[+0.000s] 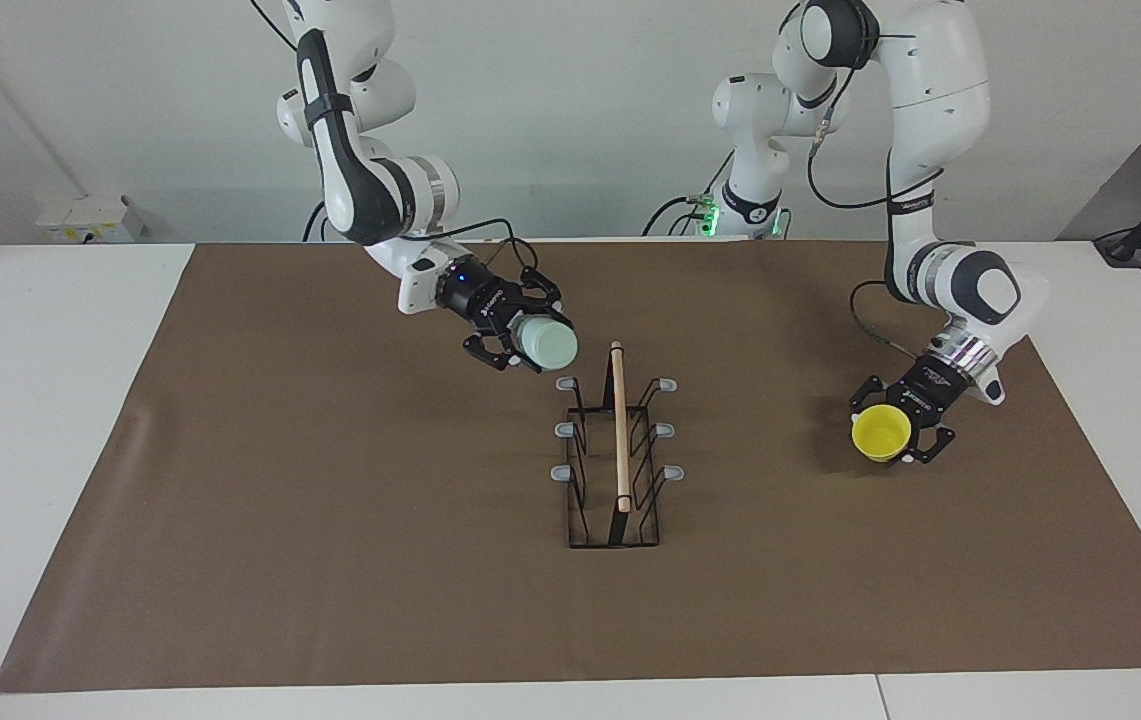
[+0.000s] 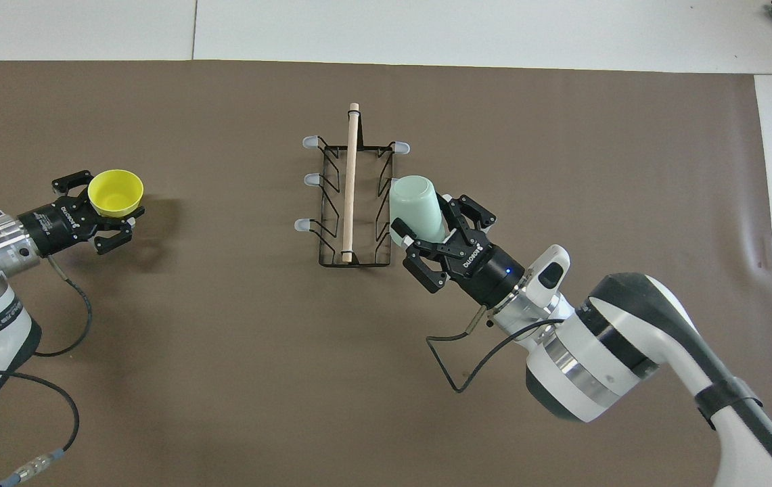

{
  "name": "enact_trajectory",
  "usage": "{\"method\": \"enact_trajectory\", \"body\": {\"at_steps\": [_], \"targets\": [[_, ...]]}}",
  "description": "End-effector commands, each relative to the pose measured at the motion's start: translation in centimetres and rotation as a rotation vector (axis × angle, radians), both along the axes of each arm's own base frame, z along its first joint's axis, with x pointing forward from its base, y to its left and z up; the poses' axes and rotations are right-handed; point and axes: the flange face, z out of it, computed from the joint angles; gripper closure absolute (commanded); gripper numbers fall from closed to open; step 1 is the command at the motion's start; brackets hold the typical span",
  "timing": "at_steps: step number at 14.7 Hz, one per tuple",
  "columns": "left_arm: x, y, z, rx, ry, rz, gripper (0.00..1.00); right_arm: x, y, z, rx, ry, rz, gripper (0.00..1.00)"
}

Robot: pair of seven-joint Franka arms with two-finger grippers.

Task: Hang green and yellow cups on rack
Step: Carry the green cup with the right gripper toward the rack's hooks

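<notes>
The black wire rack (image 1: pixel 619 430) (image 2: pixel 350 182) with a wooden rod and grey-tipped prongs stands mid-table. My right gripper (image 1: pixel 526 345) (image 2: pixel 424 216) is shut on the pale green cup (image 1: pixel 548 346) (image 2: pixel 414 205) and holds it tilted in the air. The cup hangs by the prongs on the right arm's side of the rack, and in the overhead view it covers the middle one. Toward the left arm's end, my left gripper (image 1: pixel 887 432) (image 2: pixel 103 204) is closing on the yellow cup (image 1: pixel 879 431) (image 2: pixel 115 191), low over the mat, mouth turned upward.
A brown mat (image 1: pixel 330 550) (image 2: pixel 223 101) covers most of the white table (image 1: pixel 50 400). Both arms trail black cables (image 2: pixel 453 365) just above the mat near their wrists. A white box (image 1: pixel 90 217) sits at the table's edge by the right arm.
</notes>
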Motion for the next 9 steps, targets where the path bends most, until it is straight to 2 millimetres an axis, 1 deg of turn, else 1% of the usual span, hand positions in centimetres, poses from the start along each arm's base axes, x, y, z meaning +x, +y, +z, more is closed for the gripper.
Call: {"method": "enact_trajectory", "body": {"at_steps": [1,2,3,4,5,6,9], "targets": [[1.0,1.0,3.4,0.072,-0.058,-0.043,1.0,0.5,-0.2,0.0,0.084,-0.072,-0.131,1.0],[1.3,1.3,4.6,0.099,-0.071,-0.064,1.0,0.7,0.0,-0.6,0.096,-0.087,-0.124,1.0],[1.2,1.4,5.1,0.121,-0.076,-0.081,1.0,1.0,0.6,-2.6,0.09,-0.131,-0.119,1.0],[1.2,1.7,6.2,0.167,-0.093,-0.096,1.0,1.5,0.9,-4.5,0.102,-0.181,-0.114,1.0],[1.1,2.0,7.3,0.232,-0.105,-0.116,1.0,1.6,0.8,-4.8,0.103,-0.185,-0.11,1.0],[1.1,1.8,8.9,0.292,-0.122,-0.151,1.0,1.6,0.7,-4.7,0.098,-0.182,-0.112,1.0],[0.7,1.9,12.3,0.417,-0.159,-0.213,1.0,1.6,0.7,-4.8,0.094,-0.169,-0.111,1.0]]}}
